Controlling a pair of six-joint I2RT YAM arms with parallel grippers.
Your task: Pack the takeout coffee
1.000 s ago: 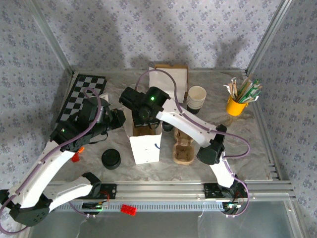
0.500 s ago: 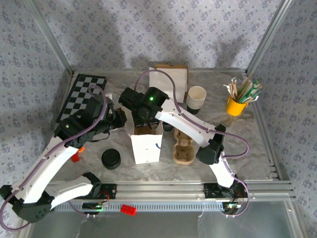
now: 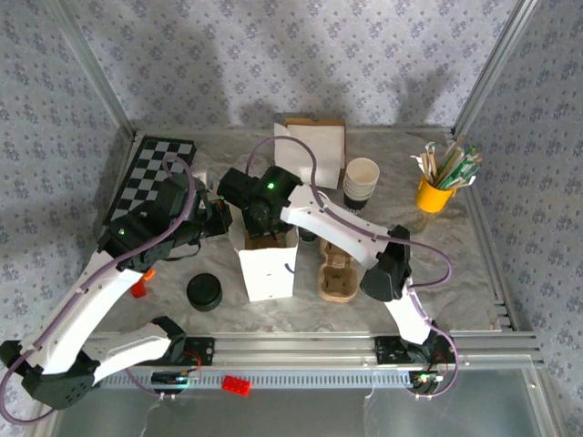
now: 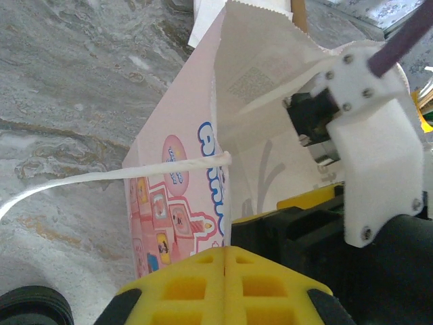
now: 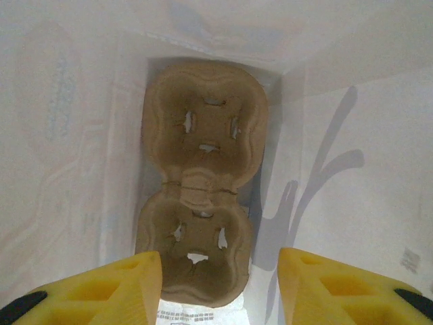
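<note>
Coffee (image 3: 308, 236) beside R end effector (image 3: 262, 226)

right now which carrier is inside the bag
The carrier lying flat on the bag's bottom; the other carrier sits out on the table, right of the bag.

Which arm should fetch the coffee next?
Right. The right gripper hangs open and empty inside the bag; the left gripper is shut on the bag's rim.

Matt paper bag (image 3: 267, 273), rough pulp tray (image 5: 199, 156)
</note>
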